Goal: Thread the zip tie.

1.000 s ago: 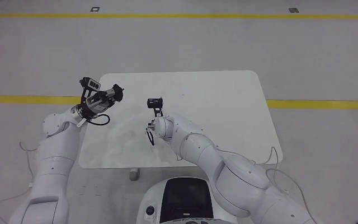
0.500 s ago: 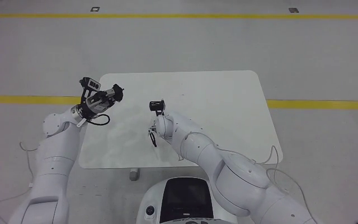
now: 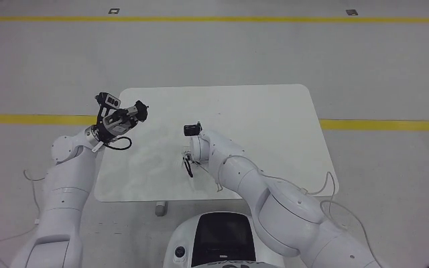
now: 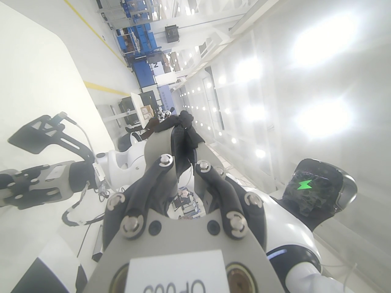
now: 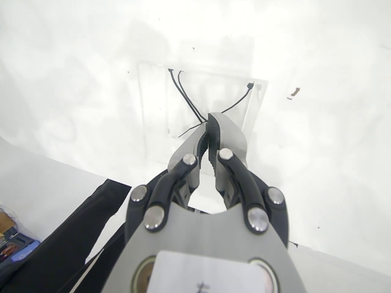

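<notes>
Several thin black zip ties lie crossed in a shallow clear tray on the white table. My right gripper is shut right where the ties cross, and one thin tail comes out between its tips. From above it sits low near the table's front. My left gripper hangs raised over the table's left edge. It is shut on a black crumpled bundle; what the bundle is cannot be made out.
A small brown speck lies on the table beside the tray. A black part of my own body shows beyond the table's near edge. The table's right half is bare.
My right arm has shifted a little to the right and toward the table's front. The left arm has kept still.
</notes>
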You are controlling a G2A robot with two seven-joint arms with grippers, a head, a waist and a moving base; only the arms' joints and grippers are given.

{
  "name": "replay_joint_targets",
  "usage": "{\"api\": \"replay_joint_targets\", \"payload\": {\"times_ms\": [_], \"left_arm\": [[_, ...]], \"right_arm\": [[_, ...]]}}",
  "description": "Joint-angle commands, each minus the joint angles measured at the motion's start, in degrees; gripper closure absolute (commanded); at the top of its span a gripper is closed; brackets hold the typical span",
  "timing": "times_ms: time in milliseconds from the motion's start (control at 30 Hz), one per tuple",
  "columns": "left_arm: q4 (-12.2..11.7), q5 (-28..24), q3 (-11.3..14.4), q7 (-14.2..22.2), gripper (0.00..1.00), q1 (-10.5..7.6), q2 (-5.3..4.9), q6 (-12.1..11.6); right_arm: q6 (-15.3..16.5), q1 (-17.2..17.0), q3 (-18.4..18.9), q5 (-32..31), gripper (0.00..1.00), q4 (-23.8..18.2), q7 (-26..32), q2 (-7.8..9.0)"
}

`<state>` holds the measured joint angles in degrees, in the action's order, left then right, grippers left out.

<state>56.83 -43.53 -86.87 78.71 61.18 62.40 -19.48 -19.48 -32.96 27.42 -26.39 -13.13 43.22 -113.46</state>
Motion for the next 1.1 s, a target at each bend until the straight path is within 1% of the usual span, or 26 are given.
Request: {"api": "replay_joint_targets", "payload": {"times_ms": [0,167,233,300,400,433,467,500,533,700,733,800,933,1067], "left_arm": [[0.00,0.00,0.00,0.00,1.00,0.00,0.00,0.00],[0.00,0.00,0.00,0.00,1.00,0.00,0.00,0.00],[0.00,0.00,0.00,0.00,1.00,0.00,0.00,0.00],[0.00,0.00,0.00,0.00,1.00,0.00,0.00,0.00],[0.00,0.00,0.00,0.00,1.00,0.00,0.00,0.00],[0.00,0.00,0.00,0.00,1.00,0.00,0.00,0.00],[0.00,0.00,0.00,0.00,1.00,0.00,0.00,0.00],[0.00,0.00,0.00,0.00,1.00,0.00,0.00,0.00],[0.00,0.00,0.00,0.00,1.00,0.00,0.00,0.00],[0.00,0.00,0.00,0.00,1.00,0.00,0.00,0.00],[0.00,0.00,0.00,0.00,1.00,0.00,0.00,0.00],[0.00,0.00,0.00,0.00,1.00,0.00,0.00,0.00],[0.00,0.00,0.00,0.00,1.00,0.00,0.00,0.00],[0.00,0.00,0.00,0.00,1.00,0.00,0.00,0.00]], "right_arm": [[0.00,0.03,0.15,-0.14,1.00,0.12,1.29,0.00],[0.00,0.13,0.01,-1.23,1.00,0.07,5.20,0.00],[0.01,0.11,0.02,-1.59,1.00,-0.12,5.91,0.03],[0.10,0.11,0.13,-1.81,1.00,-0.52,5.40,0.04],[0.80,-0.08,0.47,-2.03,1.00,-1.52,2.30,0.06],[1.54,-0.30,0.73,-1.86,0.91,-2.11,0.49,0.07],[2.17,-0.50,0.86,-1.82,0.80,-2.22,-0.15,0.10],[2.42,-0.58,0.77,-2.22,0.76,-2.35,-0.62,0.10],[2.42,-0.72,0.70,-2.57,0.75,-2.53,-1.16,0.08],[2.21,-1.50,0.45,-3.99,0.79,-2.81,-2.02,0.07],[2.01,-1.60,0.38,-4.29,0.82,-2.85,-2.13,0.07],[1.86,-1.79,0.39,-4.64,0.84,-3.00,-2.40,0.08],[1.81,-2.03,0.53,-5.08,0.94,-3.00,-2.90,0.11],[1.34,-2.19,0.56,-5.77,0.99,-2.71,-3.45,0.09]]}}
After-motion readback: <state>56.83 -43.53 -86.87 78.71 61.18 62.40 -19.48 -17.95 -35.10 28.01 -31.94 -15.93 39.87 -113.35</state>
